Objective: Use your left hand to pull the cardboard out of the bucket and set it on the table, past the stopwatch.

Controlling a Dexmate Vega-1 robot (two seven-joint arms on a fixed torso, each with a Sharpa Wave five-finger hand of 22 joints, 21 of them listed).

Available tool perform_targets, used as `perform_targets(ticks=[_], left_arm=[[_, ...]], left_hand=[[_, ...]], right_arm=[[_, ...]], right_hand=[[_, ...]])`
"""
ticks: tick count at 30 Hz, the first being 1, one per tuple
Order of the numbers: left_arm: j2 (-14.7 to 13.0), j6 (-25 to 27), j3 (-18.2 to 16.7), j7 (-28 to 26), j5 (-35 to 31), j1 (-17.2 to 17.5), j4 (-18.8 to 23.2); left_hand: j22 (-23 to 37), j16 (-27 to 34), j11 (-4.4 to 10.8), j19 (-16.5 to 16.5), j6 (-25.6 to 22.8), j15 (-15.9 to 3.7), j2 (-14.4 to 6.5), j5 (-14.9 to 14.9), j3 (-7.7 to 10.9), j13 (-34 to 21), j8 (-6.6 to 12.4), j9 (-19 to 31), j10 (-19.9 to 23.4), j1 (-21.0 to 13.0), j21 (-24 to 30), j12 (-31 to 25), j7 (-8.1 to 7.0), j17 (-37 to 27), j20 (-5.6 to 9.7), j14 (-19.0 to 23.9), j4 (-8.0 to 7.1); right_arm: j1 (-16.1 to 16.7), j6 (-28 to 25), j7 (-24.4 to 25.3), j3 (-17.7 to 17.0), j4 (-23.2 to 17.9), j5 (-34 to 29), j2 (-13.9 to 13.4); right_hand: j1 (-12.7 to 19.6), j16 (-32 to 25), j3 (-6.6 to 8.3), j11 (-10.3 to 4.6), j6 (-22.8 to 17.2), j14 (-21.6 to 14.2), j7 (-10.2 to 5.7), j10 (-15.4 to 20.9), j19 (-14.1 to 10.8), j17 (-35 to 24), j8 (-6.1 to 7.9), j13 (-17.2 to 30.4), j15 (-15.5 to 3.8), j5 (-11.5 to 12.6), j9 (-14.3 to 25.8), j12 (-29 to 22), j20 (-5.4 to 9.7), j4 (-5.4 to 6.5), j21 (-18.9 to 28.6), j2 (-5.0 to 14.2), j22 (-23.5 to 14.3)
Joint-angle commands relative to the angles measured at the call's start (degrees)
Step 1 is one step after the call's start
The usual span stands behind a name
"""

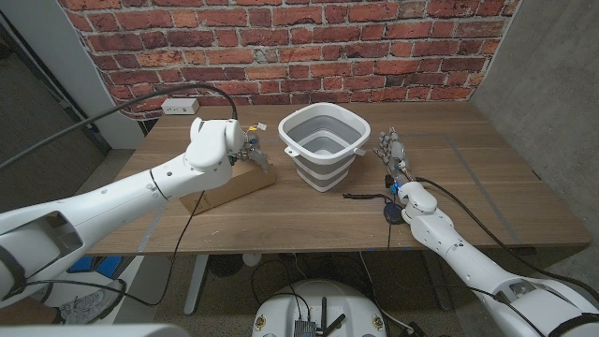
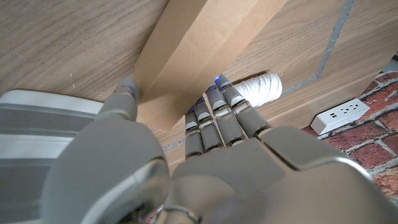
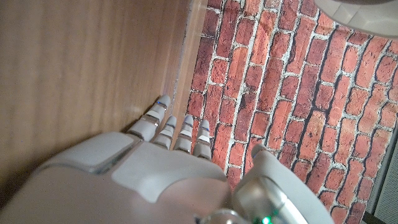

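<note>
Cardboard [image 1: 227, 183], flat brown slab on wood-grain table [image 1: 487, 178], pinched by left robot hand [image 1: 251, 150], ribbed white bucket [image 1: 324, 146] beside.

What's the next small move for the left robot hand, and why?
Probably open the fingers and lift clear. The flat brown cardboard piece is already out of the grey-and-white collapsible bucket, which looks empty. It seems to lie on the wooden table beside the bucket, with the left robot hand pinching its edge.
</note>
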State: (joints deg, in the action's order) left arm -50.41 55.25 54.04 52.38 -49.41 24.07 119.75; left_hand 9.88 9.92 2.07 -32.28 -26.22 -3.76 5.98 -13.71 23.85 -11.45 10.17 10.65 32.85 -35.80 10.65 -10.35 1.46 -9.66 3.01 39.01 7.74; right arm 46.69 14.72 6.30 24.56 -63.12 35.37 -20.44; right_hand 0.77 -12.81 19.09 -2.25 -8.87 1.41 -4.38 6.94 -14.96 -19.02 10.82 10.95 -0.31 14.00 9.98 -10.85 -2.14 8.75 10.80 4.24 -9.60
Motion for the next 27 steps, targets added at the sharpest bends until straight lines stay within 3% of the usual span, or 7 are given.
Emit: perform_targets(ticks=[1,10,12,19,27], left_arm=[[0.21,0.63,-0.16,2.40,-1.87,-0.36,0.52],[-0.42,1.41,-2.69,3.34,-0.38,0.37,2.04],[-0.69,1.49,-3.41,2.15,0.17,0.93,2.66],[-1.60,1.94,-5.79,-0.89,3.74,2.33,4.84],[-3.59,3.45,-10.87,-7.96,11.24,5.86,8.20]], left_hand=[[-0.07,-0.35,-1.61,1.11,1.62,-1.08,0.86,1.04,-0.99,0.35,0.11,-0.05,-3.39,1.60,0.01,0.10,0.71,0.02,3.23,-4.06,0.46],[-0.11,-0.25,-3.32,2.60,2.92,0.57,1.55,1.96,-2.17,0.73,0.02,-0.19,-6.92,3.31,-0.15,0.35,1.76,0.08,2.19,-7.45,0.45],[-0.16,-0.31,-4.14,3.95,3.77,0.53,1.25,2.18,-2.46,0.83,-0.08,-0.24,-8.23,4.45,-0.53,0.49,1.91,0.01,1.82,-8.63,0.01],[-0.25,-0.31,-4.46,5.97,4.62,1.31,0.48,2.43,-2.65,1.02,0.05,-0.31,-10.65,5.73,-0.63,0.38,2.31,0.02,0.99,-11.46,-0.29],[-0.29,-0.50,-5.25,8.45,6.34,2.75,-0.28,2.76,-2.92,1.12,-0.07,-0.37,-13.49,7.64,-0.81,0.52,2.74,0.06,0.01,-14.78,-0.70]], right_arm=[[-0.24,0.46,-0.10,0.03,1.92,0.00,0.42],[0.07,0.04,0.25,-0.12,1.08,0.09,0.10],[0.09,0.05,0.25,-0.14,1.02,0.11,0.09],[0.18,-0.05,0.54,-0.13,0.66,-0.03,-0.02],[0.79,-0.30,1.12,-0.20,-0.47,-0.19,-0.47]], right_hand=[[0.18,-0.30,-0.17,0.15,-0.56,0.00,0.23,0.33,-0.26,-0.13,0.03,0.08,-0.01,0.14,0.18,-0.40,-0.22,0.03,0.30,2.97,-0.20],[0.18,-0.33,-0.18,0.18,-0.62,-0.03,0.15,0.34,-0.30,-0.15,0.04,0.08,-0.02,0.13,0.19,-0.40,-0.39,0.02,0.29,2.95,-0.20],[0.18,-0.34,-0.18,0.21,-0.65,-0.04,0.04,0.39,-0.31,-0.16,0.05,0.08,-0.01,0.13,0.19,-0.42,-0.39,0.02,0.29,2.94,-0.20],[0.16,-0.37,-0.20,0.18,-0.61,-0.06,0.08,0.37,-0.33,-0.19,0.03,0.08,-0.02,0.11,0.19,-0.41,-0.42,0.03,0.29,2.95,-0.20],[0.18,-0.36,-0.20,0.22,-0.52,-0.03,0.09,0.32,-0.29,-0.19,-0.01,0.08,0.03,0.11,0.19,-0.39,-0.43,0.01,0.26,2.92,-0.20]])
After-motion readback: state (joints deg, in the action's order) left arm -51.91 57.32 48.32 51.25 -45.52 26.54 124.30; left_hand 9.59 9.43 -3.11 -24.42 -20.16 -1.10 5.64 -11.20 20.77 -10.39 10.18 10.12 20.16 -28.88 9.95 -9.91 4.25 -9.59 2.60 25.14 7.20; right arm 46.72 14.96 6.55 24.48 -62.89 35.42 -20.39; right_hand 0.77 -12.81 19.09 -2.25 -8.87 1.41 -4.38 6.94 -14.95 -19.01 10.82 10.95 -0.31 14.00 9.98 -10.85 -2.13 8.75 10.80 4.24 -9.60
